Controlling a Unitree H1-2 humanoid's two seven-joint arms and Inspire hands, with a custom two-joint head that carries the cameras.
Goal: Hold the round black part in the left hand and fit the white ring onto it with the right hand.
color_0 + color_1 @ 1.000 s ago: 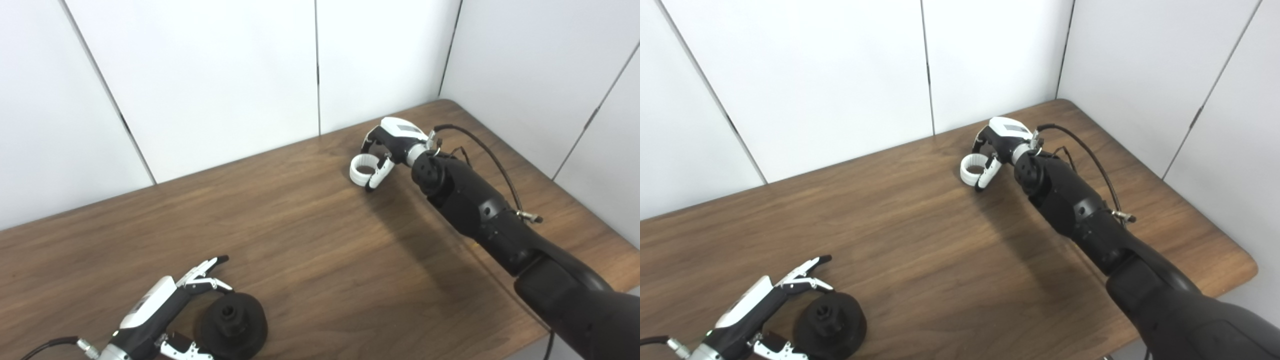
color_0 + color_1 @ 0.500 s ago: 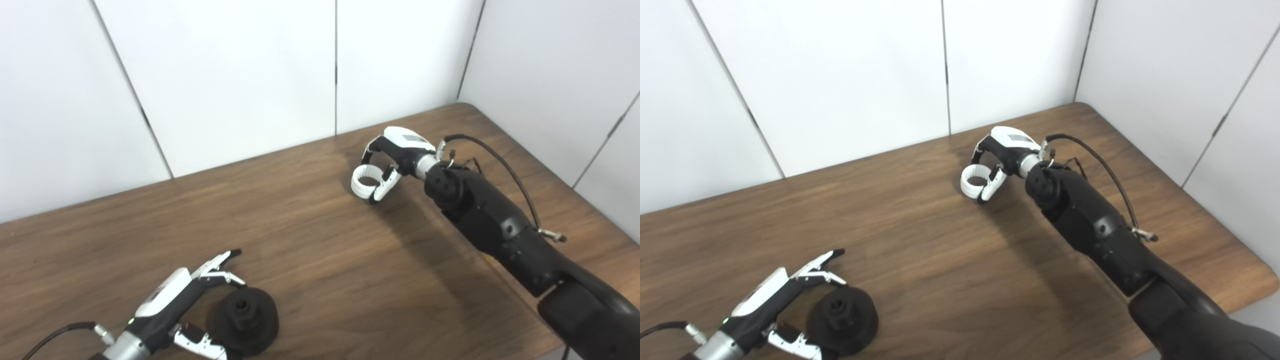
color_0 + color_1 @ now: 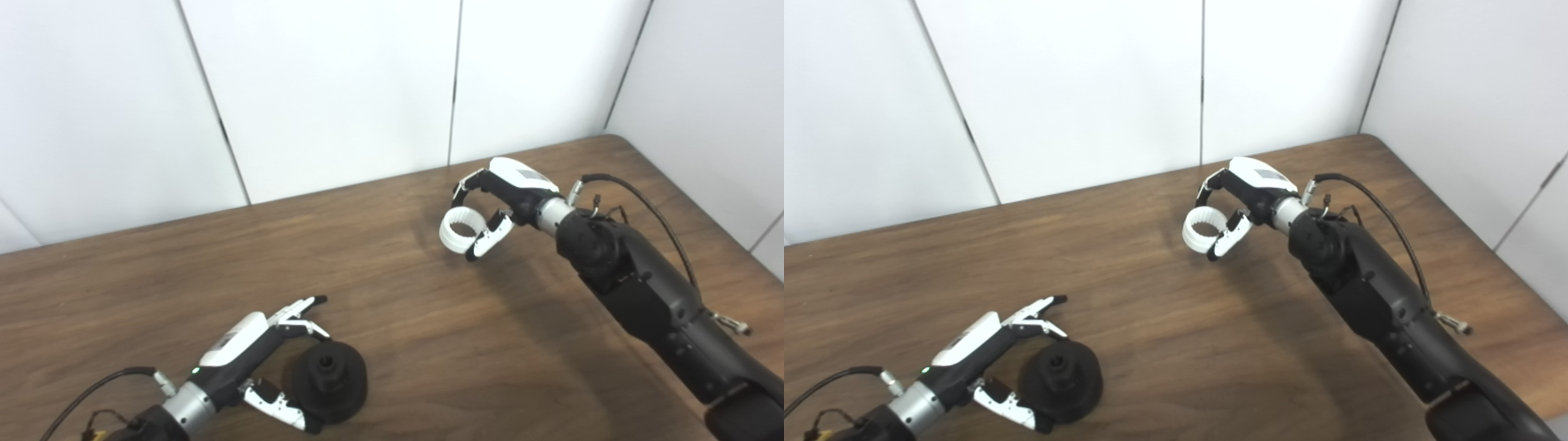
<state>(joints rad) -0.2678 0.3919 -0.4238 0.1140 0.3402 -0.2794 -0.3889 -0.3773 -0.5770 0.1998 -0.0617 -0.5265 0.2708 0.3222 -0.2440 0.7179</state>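
The round black part (image 3: pixel 329 380) lies on the wooden table (image 3: pixel 429 343) near its front left, with a raised hub and a hole in its middle. My left hand (image 3: pixel 257 349) is closed on it from its left side: fingers reach past its far edge, the thumb lies against its near rim. My right hand (image 3: pixel 499 199) is shut on the white ring (image 3: pixel 460 228), pinched between fingers and thumb a little above the table at the back right. The ring's opening faces up and left.
White wall panels (image 3: pixel 337 92) stand behind the table and along its right side. The table's right edge (image 3: pixel 1507 288) runs close beside my right forearm. Bare wood lies between the two hands.
The camera has swung, shifting the whole picture to the right. My right hand has carried the ring a little left and toward me. The left hand keeps its hold on the black part.
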